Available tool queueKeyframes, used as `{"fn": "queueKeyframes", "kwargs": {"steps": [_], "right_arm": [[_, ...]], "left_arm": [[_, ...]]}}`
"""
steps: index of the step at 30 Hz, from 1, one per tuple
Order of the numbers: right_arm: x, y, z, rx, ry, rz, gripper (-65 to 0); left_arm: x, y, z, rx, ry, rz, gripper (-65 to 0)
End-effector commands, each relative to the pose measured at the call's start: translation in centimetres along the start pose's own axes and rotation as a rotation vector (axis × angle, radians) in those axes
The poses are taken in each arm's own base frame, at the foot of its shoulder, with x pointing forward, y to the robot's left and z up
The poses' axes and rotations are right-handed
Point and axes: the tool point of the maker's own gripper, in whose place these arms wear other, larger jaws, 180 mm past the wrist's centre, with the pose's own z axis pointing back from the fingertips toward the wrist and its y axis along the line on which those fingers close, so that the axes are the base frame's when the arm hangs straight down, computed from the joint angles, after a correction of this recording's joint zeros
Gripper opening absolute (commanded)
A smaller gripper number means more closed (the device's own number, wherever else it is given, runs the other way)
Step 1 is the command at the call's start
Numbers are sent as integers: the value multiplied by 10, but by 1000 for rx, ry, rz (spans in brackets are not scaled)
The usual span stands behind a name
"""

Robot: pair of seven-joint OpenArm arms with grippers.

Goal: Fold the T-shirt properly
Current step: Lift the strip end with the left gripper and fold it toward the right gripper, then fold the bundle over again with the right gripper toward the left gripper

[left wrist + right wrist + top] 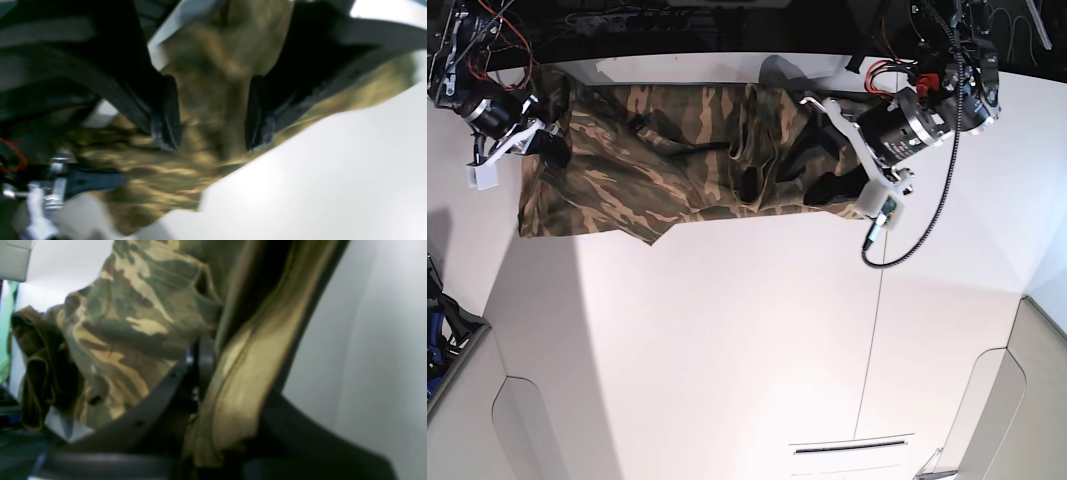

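Camouflage cloth of the T-shirt (667,165) lies stretched in a crumpled band along the far edge of the white tabletop (727,340), reaching from one arm to the other. At the shirt's end on the base view's left, the right pincer (203,373) is clenched on a tan fold of the fabric. At the other end the left pincer (213,116) hangs released, its dark fingers (166,116) spread apart above the cloth.
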Motion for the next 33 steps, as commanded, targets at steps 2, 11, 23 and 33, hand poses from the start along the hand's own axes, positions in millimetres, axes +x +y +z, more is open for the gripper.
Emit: {"fn": "queueKeyframes", "kwargs": {"steps": [2, 11, 23, 33], "right_arm": [[33, -14, 16, -39, -62, 52, -650], [116, -54, 70, -179, -125, 192, -650], [200, 22, 96, -83, -244, 438, -650], [152, 149, 76, 98, -247, 702, -650]], "left_arm": [[15, 19, 13, 62, -54, 4, -316], [-7, 57, 50, 189, 37, 3, -316], [-58, 22, 29, 43, 127, 143, -316], [-100, -11, 0, -77, 193, 253, -316]]}}
